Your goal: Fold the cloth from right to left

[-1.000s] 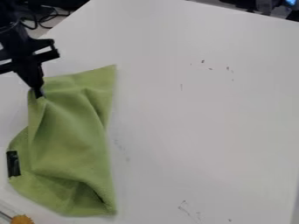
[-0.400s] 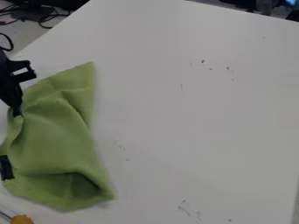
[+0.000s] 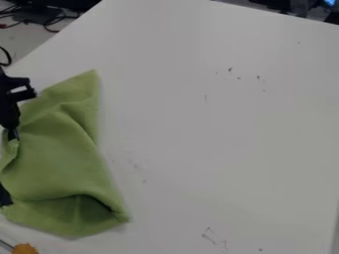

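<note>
Cloth (image 3: 59,163), one piece, green, lies on the left part of the one white table (image 3: 198,129), running to the view's left edge. A single black patch (image 3: 5,196), like a label or a strip of tape, sits at its lower left edge, partly cut off by the view; whether it bears print cannot be told. One black gripper (image 3: 13,134) hangs over the cloth's left side, its two fingers clamped on a pinch of the fabric. Ridges run through the cloth from there, and low down one fold stands up over a shaded hollow. One pointed corner is at the top and another at the lower right, both flat-sided and green.

Several small dark marks (image 3: 230,69) dot the upper table, and one thin scribble (image 3: 208,237) is near the bottom; I can't make out letters in either. In the lower left corner are one orange thing (image 3: 25,248) and one thin rod (image 3: 5,245) beside it. Dark cables (image 3: 51,21) lie beyond the table at the upper left.
</note>
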Controlling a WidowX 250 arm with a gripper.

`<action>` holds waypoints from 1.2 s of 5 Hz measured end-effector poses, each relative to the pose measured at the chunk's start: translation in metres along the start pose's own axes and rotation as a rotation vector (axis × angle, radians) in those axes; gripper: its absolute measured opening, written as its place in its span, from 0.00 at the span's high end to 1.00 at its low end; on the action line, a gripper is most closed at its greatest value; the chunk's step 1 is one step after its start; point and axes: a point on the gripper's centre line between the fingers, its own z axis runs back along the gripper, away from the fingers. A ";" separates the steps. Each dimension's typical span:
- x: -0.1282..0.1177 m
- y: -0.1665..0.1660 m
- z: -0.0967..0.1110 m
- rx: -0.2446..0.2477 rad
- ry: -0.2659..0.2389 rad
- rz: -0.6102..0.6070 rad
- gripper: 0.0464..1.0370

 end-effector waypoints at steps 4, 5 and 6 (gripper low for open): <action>0.000 0.044 0.016 0.132 0.016 -0.030 0.05; 0.004 0.051 0.025 0.163 0.004 -0.079 0.03; 0.011 0.039 0.038 0.181 -0.018 -0.159 0.04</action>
